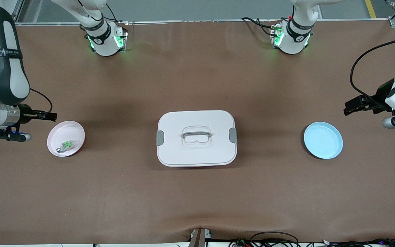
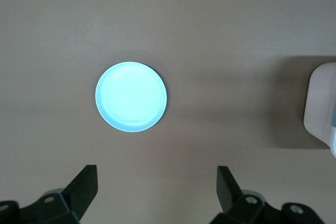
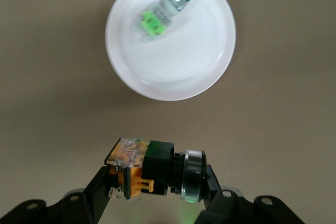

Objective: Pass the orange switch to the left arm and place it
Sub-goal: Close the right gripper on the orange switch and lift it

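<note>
The right gripper [image 3: 157,190] hangs beside the pale pink round plate [image 1: 66,138], its jaws closed on the small black-and-orange switch [image 3: 152,169]. The left gripper [image 2: 157,195], jaws open, waits near the light blue round plate [image 1: 323,140]. The large white lidded box [image 1: 196,138] stands between the plates on the brown worktop [image 1: 197,192].

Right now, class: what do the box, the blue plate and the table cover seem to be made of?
Box: likely moulded plastic, matte white, grey latches, grey handle.
Blue plate: probably plastic, smooth, slightly glossy.
Table cover: matte brown sheet, perhaps vinyl or cloth; it lies flat at the edge.
</note>
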You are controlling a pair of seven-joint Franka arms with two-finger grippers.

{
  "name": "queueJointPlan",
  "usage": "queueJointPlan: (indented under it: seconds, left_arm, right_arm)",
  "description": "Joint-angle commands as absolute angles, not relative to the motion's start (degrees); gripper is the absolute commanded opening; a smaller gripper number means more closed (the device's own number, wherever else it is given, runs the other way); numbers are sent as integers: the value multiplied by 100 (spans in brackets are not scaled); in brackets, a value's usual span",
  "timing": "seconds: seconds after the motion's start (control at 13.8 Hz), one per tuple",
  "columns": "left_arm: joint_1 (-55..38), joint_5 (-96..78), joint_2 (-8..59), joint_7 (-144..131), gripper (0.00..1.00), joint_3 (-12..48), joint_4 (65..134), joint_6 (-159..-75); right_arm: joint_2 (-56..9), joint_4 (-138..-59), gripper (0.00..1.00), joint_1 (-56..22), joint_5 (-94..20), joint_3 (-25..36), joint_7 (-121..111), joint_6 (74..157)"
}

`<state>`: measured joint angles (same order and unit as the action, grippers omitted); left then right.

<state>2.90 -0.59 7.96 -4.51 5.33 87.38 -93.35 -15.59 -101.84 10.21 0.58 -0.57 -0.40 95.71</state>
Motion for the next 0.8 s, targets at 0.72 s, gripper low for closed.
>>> queueJointPlan:
  seconds: [0.72]
  left_arm:
    - [229, 53, 809, -483, 100, 571, 8648, -9360]
  right_arm:
    - [-1608, -9009, 22, 246, -2010, -44, 1062, 8262]
